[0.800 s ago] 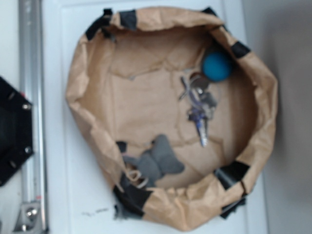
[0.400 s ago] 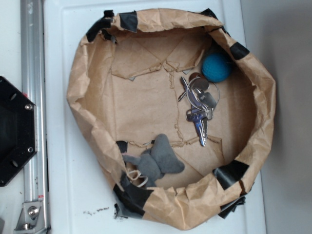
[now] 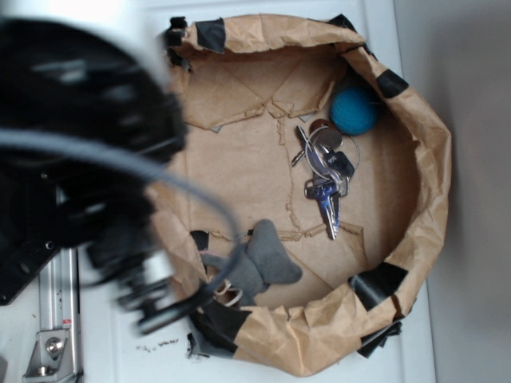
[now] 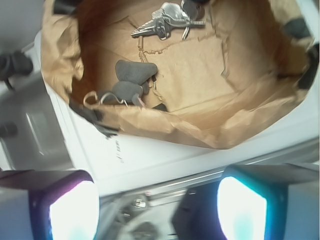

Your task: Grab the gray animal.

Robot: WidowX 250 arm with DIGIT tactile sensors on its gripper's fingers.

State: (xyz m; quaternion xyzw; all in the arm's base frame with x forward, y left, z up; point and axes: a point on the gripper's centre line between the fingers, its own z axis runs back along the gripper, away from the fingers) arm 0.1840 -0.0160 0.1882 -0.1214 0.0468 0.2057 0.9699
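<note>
Exterior view shows one gray animal (image 3: 259, 263) at the paper bag's (image 3: 431, 191) near wall, one bunch of keys (image 3: 326, 171) and one teal ball (image 3: 354, 110) farther in, gripper (image 4: 157, 205) fingers spread apart outside it

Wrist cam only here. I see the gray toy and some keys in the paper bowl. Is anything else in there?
Observer: Yes. A teal ball sits against the paper bowl wall, on the far side of the keys from the gray animal.
Operator: Where's the arm relative to the bowl?
Observer: In the exterior view the arm is blurred and covers the bowl's left rim.
Operator: Is the tool over the toy?
Observer: No. The tool appears just outside the rim, beside the gray animal rather than above it.
</note>
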